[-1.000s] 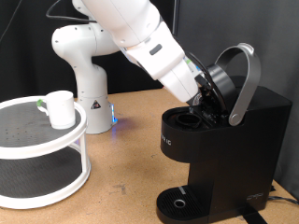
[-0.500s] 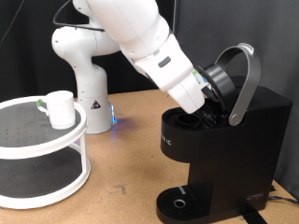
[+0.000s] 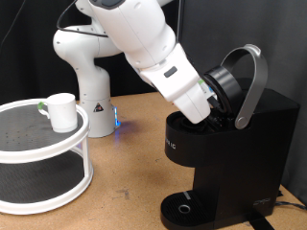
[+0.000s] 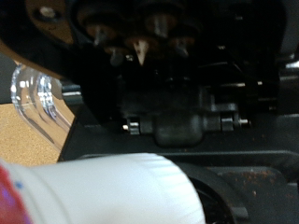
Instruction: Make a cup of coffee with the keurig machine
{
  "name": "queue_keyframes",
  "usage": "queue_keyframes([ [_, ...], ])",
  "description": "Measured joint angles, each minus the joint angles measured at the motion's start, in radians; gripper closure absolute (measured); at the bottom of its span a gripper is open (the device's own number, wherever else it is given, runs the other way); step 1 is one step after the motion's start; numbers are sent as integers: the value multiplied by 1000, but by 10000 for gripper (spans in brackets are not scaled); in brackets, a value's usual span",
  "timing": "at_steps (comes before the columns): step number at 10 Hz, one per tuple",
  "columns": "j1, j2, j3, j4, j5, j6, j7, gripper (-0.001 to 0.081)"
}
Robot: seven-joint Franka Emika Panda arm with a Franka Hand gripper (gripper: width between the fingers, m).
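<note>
Exterior view, one cup (image 3: pixel 63 110), one keurig machine (image 3: pixel 230 153), gripper (image 3: pixel 213 107) state unclear.

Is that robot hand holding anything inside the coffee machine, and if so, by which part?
It cannot be told. The gripper is down inside the open keurig machine. The wrist view shows a white pod close up, but no grip on it is visible.

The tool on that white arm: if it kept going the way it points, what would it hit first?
Most likely the open brewing chamber of the boxy matte-black coffee machine. The tool is already at its mouth under the raised lid, though its fingertips are hidden, so depth is uncertain.
</note>
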Motion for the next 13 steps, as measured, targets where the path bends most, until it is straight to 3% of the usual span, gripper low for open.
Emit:
queue_keyframes([
  [13,0,29,10,-19,-1,13,7,778],
])
